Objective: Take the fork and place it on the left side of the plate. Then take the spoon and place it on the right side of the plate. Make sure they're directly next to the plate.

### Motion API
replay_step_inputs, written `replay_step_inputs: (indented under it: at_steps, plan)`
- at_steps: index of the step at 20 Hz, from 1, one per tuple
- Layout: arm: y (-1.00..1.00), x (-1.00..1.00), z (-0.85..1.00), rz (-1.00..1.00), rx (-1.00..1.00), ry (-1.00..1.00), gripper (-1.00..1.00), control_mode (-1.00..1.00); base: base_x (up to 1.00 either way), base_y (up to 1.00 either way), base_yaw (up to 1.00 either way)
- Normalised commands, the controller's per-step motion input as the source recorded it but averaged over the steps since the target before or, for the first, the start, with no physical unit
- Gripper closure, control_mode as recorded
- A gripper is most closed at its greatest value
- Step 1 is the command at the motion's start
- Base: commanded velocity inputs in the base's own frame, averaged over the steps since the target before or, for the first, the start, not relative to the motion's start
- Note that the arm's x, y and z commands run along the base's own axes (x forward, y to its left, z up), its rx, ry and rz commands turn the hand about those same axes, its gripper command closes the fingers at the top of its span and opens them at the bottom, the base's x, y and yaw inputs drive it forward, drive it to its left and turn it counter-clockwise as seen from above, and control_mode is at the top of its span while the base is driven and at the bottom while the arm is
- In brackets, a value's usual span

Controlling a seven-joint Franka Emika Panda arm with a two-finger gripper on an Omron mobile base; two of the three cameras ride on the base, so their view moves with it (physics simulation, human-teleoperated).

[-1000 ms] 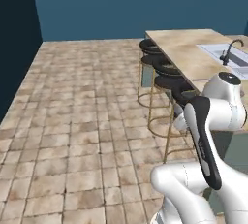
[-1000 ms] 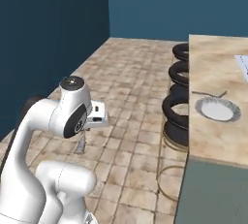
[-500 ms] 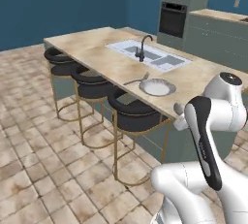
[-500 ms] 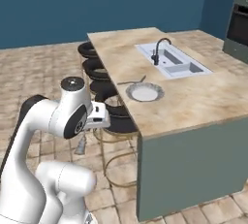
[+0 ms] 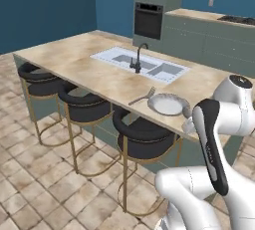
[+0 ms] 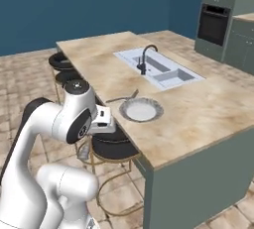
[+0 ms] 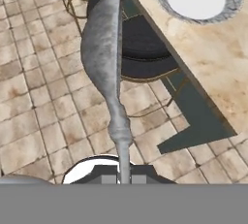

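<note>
Base has swung toward the island; end effector (image 7: 124,179) clamps the spoon (image 7: 105,48); fork (image 5: 142,97) beside plate (image 5: 168,104).

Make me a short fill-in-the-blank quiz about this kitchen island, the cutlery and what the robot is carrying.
1. The jaws are shut on the ____, whose rounded bowl points away from the hand.
2. The fork lies on the island counter beside the ____.
3. Set into the counter behind the plate is a ____ with a dark tap.
4. Along the near edge of the counter stand three dark ____.

Missing words: spoon; plate; sink; stools
</note>
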Motion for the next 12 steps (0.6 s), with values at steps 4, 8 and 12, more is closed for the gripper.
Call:
replay_step_inputs:
  at_steps: [4, 8, 12]
  plan:
    - [0.00, 0.00, 0.00, 0.00, 0.00, 0.00, 1.00, 1.00, -0.07, 0.14, -0.45]
    - [0.00, 0.00, 0.00, 0.00, 0.00, 0.00, 1.00, 1.00, 0.08, 0.11, -0.53]
    - [0.00, 0.00, 0.00, 0.00, 0.00, 0.00, 1.00, 1.00, 0.60, 0.46, -0.41]
